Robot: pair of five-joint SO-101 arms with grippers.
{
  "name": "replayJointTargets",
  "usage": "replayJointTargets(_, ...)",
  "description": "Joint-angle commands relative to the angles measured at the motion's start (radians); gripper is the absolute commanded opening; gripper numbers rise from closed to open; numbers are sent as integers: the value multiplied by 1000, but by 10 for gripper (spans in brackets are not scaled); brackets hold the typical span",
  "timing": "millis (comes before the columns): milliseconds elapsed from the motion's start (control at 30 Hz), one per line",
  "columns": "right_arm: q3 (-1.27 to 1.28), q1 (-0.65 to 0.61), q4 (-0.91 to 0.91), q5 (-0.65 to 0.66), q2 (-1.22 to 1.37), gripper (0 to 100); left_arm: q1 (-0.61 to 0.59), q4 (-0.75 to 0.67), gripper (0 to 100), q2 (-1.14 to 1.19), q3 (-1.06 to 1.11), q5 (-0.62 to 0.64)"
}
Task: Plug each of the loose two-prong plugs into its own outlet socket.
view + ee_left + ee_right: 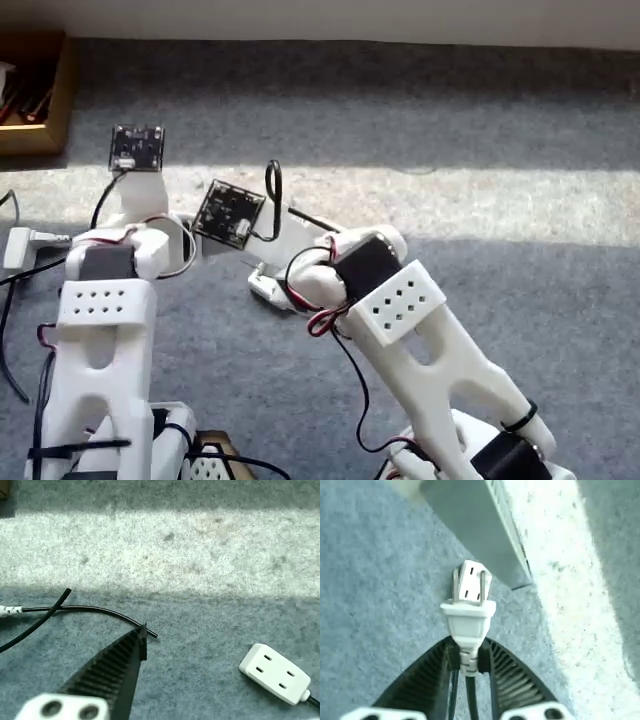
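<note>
Though the right gripper (467, 655) is clamped on the white two-prong plug (468, 617), its prongs are only held above the white outlet socket (469, 575) on the carpet (380, 580); I'd judge they are not pushed home. The left gripper (141, 635) is wide open beside a black cable (90, 609), so no plug looks seated yet.

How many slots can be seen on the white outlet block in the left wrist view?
4: two side by side at the outlet block's free end, two nearer its cord. Its other faces are hidden.
</note>
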Motion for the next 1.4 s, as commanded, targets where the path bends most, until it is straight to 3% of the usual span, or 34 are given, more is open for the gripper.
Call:
replayJointTargets(0,-71,-31,8,-87,-5,7,-24,181,614,-12,-217,-72)
replayJointTargets(100,-68,-48,7,-124,4,7,-71,252,614,-12,-325,-170)
replayJointTargets(200,-67,-28,-8,-133,24,7,-119,290,614,-12,-380,-178)
replayJointTargets(433,-79,1,-35,-192,39,7,-81,338,613,-12,-268,-180)
replayJointTargets(767,-280,-93,142,-239,38,7,45,110,613,-5,-4,-114)
replayJointTargets(933,-338,-108,202,-239,41,7,54,94,612,-5,35,-114)
replayJointTargets(1367,-189,27,214,-184,48,7,-139,48,612,-8,-4,-114)
